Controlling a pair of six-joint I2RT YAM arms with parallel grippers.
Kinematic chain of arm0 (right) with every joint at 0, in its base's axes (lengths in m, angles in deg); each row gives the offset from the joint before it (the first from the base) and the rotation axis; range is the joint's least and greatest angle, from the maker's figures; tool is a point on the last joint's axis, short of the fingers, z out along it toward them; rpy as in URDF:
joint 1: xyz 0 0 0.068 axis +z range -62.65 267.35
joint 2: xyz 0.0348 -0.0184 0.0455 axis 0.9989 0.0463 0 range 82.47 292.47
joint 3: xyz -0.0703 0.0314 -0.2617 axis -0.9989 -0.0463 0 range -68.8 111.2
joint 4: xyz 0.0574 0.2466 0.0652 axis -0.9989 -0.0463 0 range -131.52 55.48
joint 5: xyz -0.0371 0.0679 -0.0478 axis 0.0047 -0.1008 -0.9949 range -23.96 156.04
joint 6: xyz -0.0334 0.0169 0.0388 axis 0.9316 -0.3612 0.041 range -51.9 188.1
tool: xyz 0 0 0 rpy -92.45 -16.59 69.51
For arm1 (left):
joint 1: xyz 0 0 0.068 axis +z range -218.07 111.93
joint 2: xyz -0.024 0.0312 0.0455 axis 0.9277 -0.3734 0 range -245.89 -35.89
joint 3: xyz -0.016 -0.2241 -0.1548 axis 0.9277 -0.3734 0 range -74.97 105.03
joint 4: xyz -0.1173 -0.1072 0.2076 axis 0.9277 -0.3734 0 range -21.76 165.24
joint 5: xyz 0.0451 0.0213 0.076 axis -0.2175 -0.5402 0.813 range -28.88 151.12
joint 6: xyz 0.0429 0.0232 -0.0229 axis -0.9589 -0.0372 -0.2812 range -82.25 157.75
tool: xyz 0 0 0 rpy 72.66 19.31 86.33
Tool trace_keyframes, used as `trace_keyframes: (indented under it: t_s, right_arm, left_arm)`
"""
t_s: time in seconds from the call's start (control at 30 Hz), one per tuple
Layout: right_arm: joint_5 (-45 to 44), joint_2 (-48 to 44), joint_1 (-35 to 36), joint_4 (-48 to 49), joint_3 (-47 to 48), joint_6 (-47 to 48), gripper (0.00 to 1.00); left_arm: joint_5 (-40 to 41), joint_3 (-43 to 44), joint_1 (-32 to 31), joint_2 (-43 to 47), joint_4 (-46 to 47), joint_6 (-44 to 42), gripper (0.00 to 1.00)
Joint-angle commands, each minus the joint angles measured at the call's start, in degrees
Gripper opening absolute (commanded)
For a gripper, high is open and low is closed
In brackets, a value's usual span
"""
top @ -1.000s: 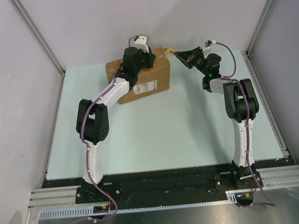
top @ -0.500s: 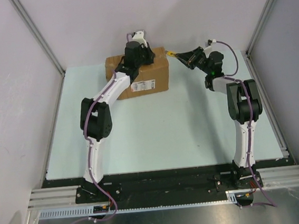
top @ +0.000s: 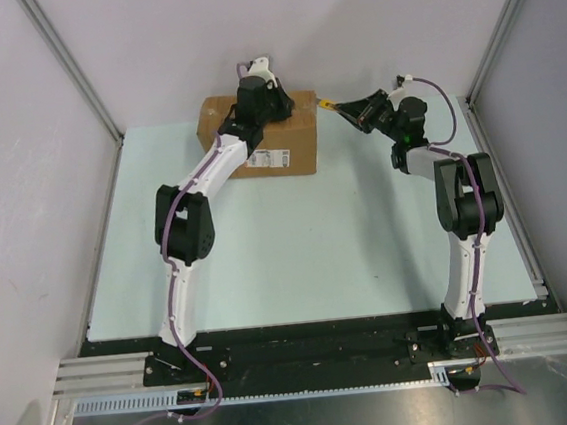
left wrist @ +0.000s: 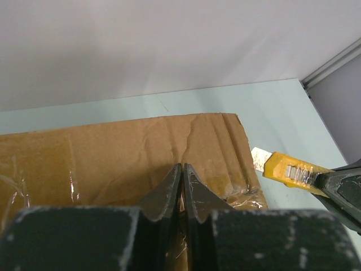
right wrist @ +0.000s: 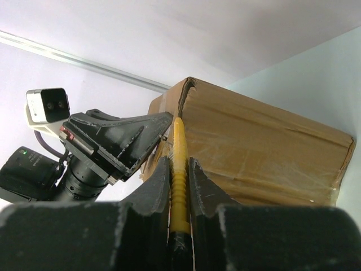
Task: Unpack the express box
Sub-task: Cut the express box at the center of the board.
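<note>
The express box (top: 296,136) sits at the far end of the desk (top: 297,251), its top partly hidden by the left arm. Over the box, the left fingers (left wrist: 164,195) are pressed together, tips at the taped cardboard; whether they catch any tape is unclear. Right of the box, the right fingers (right wrist: 153,192) pinch a yellow utility knife (right wrist: 179,164). Its tip is at the box's top corner, and contact is hard to make out.
</note>
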Motion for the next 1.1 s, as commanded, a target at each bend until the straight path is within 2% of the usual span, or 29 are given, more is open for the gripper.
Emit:
trace_keyframes:
  t_s: [0.0,0.33,0.6,0.83,1.07]
  right_arm:
    - [7.84,-3.10,0.26,-3.24,-1.47,1.28,0.00]
    - [4.33,-7.67,0.00,-9.38,-3.32,4.88,0.00]
    - [3.71,-10.75,-0.18,-10.71,-4.64,5.24,0.00]
    - [3.62,-9.96,0.88,-6.15,-5.43,1.64,0.00]
    - [1.25,-11.72,0.62,-7.10,-6.04,1.02,0.00]
  left_arm:
    - [4.76,-3.49,2.12,-8.11,-18.99,-0.42,0.12]
    - [5.20,-3.05,1.95,-8.73,-20.22,0.55,0.11]
    - [4.94,-3.14,2.03,-8.73,-20.48,0.90,0.10]
    - [4.76,-3.40,1.86,-8.55,-20.48,0.81,0.10]
    - [4.59,-3.58,1.77,-8.38,-20.48,0.72,0.09]
